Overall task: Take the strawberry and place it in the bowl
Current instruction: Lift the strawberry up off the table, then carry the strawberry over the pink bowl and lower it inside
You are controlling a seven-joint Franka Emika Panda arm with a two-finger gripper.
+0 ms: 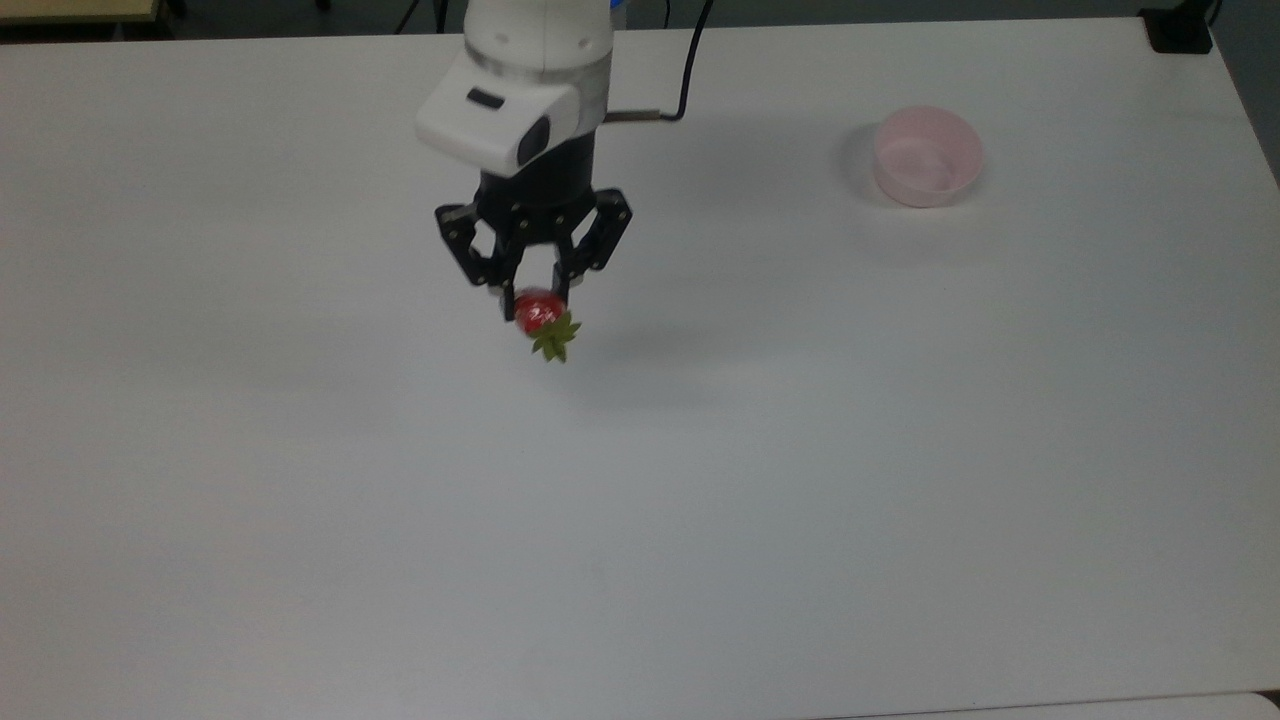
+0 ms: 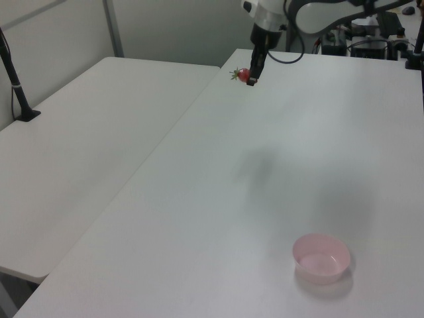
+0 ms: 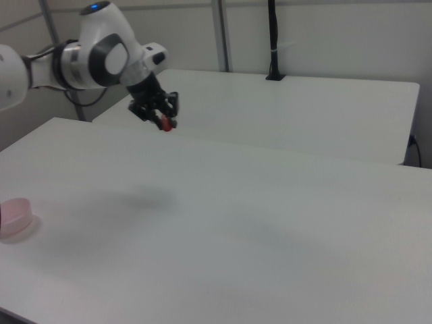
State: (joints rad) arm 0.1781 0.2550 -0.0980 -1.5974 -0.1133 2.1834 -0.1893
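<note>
Gripper (image 1: 534, 302) — around raised strawberry (image 1: 539, 312)

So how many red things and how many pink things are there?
Red: 1, the strawberry, held up off the table in the pincer.
Pink: 1, the bowl, sitting on the table with nothing in it.
Total: 2

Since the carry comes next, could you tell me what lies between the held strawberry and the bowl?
Nothing: in the top view, only bare white table separates the strawberry, held aloft in the gripper, from the pink bowl.
</note>
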